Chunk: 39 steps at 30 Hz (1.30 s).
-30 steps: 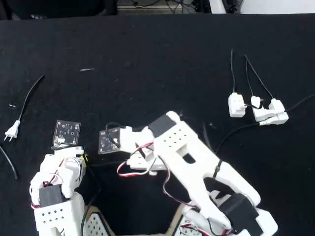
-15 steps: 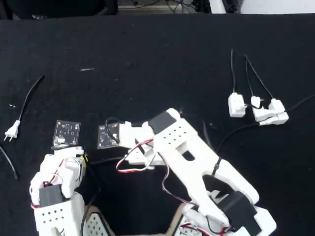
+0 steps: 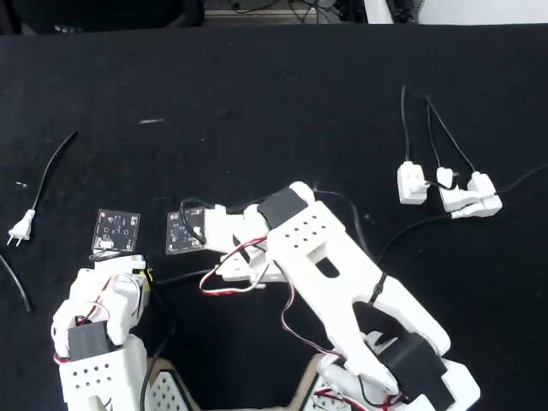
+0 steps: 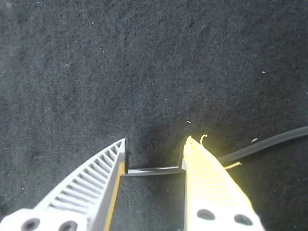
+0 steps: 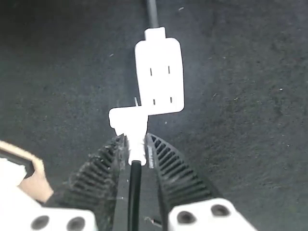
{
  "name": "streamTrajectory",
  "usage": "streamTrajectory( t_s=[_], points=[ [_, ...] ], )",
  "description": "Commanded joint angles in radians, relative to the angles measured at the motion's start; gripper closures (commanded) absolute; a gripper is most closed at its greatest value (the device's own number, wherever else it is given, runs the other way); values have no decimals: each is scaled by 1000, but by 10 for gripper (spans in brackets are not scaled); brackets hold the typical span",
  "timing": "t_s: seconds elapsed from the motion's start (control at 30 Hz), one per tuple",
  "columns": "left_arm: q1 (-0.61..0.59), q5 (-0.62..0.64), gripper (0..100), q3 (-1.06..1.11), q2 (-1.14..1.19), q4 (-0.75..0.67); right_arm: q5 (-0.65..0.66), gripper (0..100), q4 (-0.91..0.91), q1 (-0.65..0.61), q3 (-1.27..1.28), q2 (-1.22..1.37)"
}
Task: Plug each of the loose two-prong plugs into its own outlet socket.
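Because everything rests on it, table [image 3: 257, 103]: a flat black cloth surface, so the white parts lie where they can be found and slid.
Right arm [image 3: 325, 265]: stretched from the near edge across the middle, low over the table, likely to bring its load level with the sockets.
Left arm [image 3: 98, 342]: folded back at the near left corner, out of the other arm's way.
Outlet block [image 5: 159, 72]: lying flat with its slots facing up, its black lead running off the far end.
Right gripper [image 5: 135, 142]: clenched on the plug's neck and cable, which leaves the plug's head free ahead of the fingertips.
Left gripper [image 4: 155, 142]: fingers spread, holding nothing, with a black cable running between the tips.
Plug [image 5: 129, 122]: white, its head touching the near edge of the outlet block beside the closest slot pair. Its prongs show at the head's far side, and it looks not yet seated.
Spare plug [image 3: 20, 228]: loose at the far left edge, well apart from any socket, waiting its turn.
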Motion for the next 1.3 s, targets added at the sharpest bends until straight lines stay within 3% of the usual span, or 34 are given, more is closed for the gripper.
streamTrajectory(
  t_s=[0.0,0.2,0.53,1.27],
  points=[
    [-10,-8,805,5,-9,5,17,988,71,14,-116,-4],
    [-10,-8,805,5,-9,5,35,988,71,14,-205,5],
    [-10,-8,805,5,-9,5,37,988,-95,14,-81,4],
    [-10,-8,805,5,-9,5,38,988,-80,18,-125,88]
  ],
)
